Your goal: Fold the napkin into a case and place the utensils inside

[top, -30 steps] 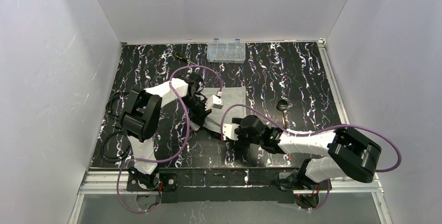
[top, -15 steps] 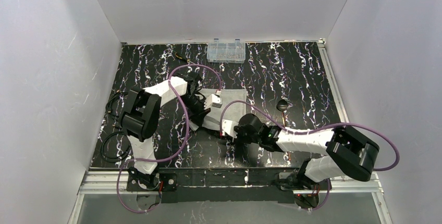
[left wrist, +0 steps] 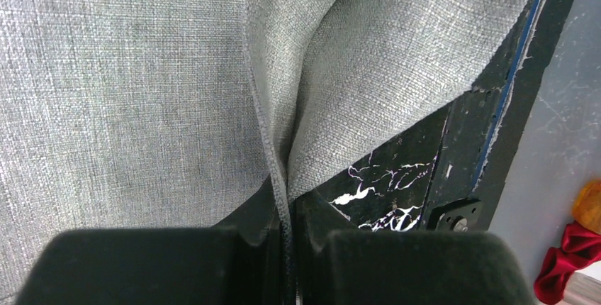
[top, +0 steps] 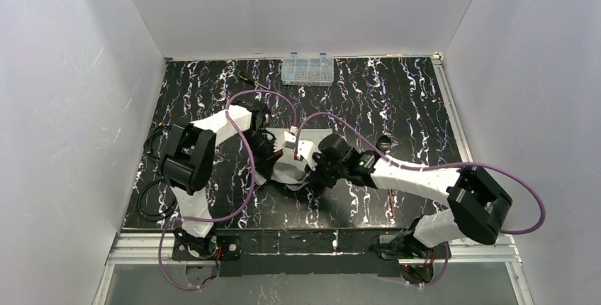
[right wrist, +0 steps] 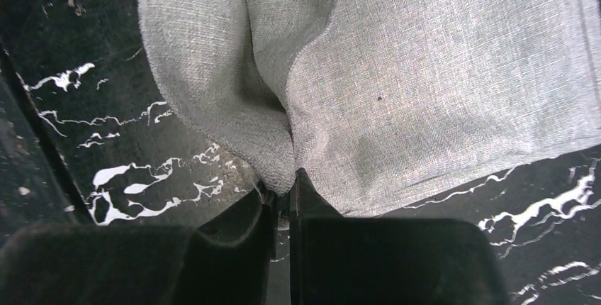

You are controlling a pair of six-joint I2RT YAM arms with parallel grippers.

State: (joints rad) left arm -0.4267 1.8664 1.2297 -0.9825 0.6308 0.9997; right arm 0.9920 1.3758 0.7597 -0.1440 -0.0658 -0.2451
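Left pincer [left wrist: 287,237] and right pincer [right wrist: 285,202] each clamp the napkin [left wrist: 127,92] (pinched folds raised).

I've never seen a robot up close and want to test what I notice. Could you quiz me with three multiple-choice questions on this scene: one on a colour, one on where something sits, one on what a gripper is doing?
1. What colour is the napkin? A red; B light grey; C blue.
2. Where is the clear plastic box? A on the napkin; B at the far edge of the table; C at its near edge.
3. What is the right gripper doing? A standing wide open; B shut on nothing; C shut on a fold of the napkin.

Answers:
1 B: both wrist views show a grey weave.
2 B: the top view shows it by the back wall.
3 C: its jaws pinch the cloth.
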